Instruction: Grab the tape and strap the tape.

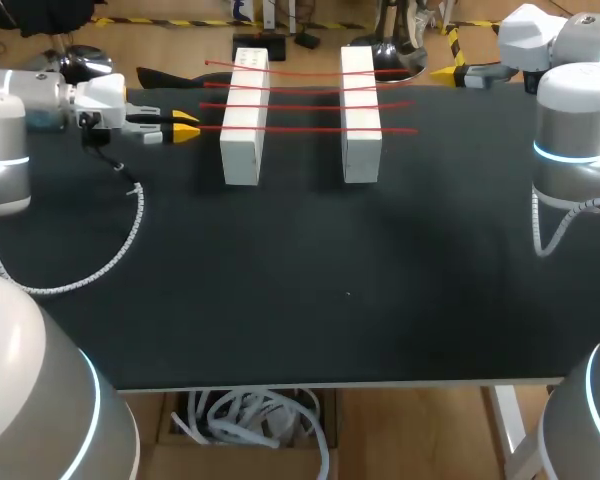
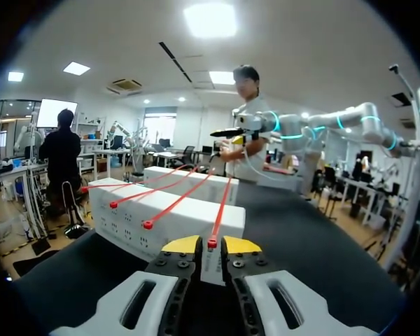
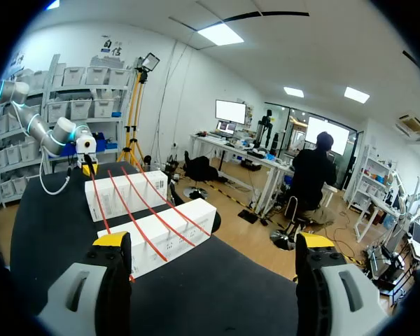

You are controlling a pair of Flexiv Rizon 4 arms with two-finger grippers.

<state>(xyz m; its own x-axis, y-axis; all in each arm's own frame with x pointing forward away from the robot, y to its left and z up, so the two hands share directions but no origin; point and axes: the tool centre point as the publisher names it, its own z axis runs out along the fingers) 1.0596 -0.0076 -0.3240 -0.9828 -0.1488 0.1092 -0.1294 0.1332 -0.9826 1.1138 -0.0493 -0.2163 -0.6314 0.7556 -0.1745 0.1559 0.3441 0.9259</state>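
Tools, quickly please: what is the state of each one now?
Left tool: part open around the end of a red tape.
Right tool: open, holding nothing.

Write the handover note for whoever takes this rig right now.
Left gripper: fingers part open around the end of the front red tape, beside the left white block.
Right gripper: open, empty, at the table's far right edge, facing the blocks.
Three other red tapes also span to the right white block.
Done: tape reached. Left: strapping it.
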